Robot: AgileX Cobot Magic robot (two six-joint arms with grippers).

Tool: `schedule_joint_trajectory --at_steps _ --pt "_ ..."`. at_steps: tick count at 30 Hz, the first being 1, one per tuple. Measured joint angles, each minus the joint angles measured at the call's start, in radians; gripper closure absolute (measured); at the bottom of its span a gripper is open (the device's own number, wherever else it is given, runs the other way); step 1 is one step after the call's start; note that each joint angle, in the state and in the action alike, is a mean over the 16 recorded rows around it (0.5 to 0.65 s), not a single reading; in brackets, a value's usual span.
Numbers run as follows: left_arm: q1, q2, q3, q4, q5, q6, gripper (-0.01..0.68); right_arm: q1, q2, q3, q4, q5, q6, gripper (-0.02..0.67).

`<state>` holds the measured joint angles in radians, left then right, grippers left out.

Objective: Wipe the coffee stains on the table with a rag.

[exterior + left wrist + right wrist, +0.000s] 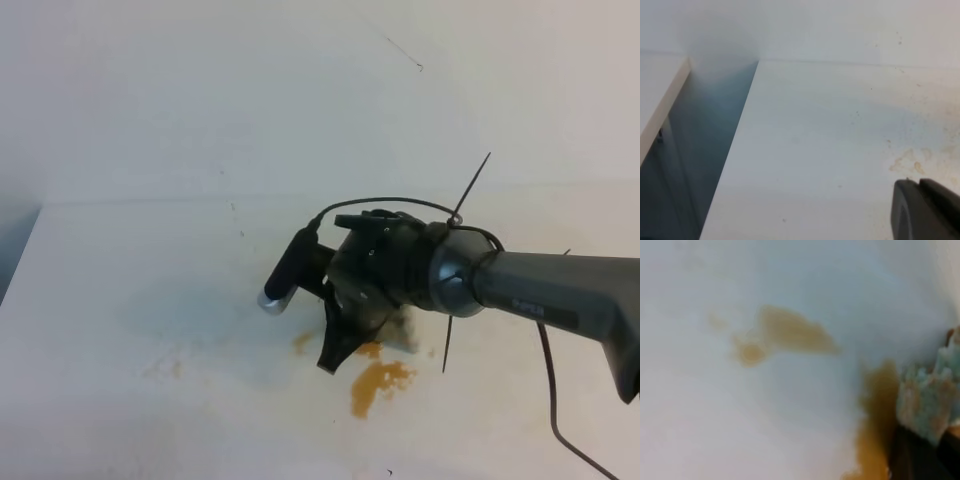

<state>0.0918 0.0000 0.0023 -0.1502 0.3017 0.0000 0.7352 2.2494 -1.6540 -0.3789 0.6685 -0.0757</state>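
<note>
Nearest me, the biggest of the coffee stains (pixel 378 383) spreads on the table (pixel 150 300), just near of my right gripper (pixel 345 345), which I've pinched on the rag (pixel 405 330). A smaller blotch sits left; my left gripper's state I cannot tell.

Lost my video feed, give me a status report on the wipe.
Right gripper shut on rag, at the coffee stains. Puddle not yet wiped off table. Left gripper parked aside, state unclear. Nothing in the way.
</note>
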Motion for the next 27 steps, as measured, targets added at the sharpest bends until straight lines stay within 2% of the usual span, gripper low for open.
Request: schedule_joint_trajectory --at_steps 9,15,20,27 --pt "0.0 -0.002 0.005 0.0 -0.004 0.0 0.671 0.021 -0.009 -0.004 0.257 -0.032 -0.11 0.627" --pt "0.0 -0.002 0.002 0.0 -0.004 0.0 0.67 0.022 -0.028 -0.003 0.353 -0.024 -0.165 0.627" --pt "0.0 -0.002 0.005 0.0 -0.001 0.0 0.671 0.025 -0.076 -0.001 0.343 -0.005 -0.182 0.627" --pt "0.0 0.0 0.0 0.0 0.001 0.0 0.671 0.016 -0.169 0.005 0.22 0.054 -0.147 0.627"
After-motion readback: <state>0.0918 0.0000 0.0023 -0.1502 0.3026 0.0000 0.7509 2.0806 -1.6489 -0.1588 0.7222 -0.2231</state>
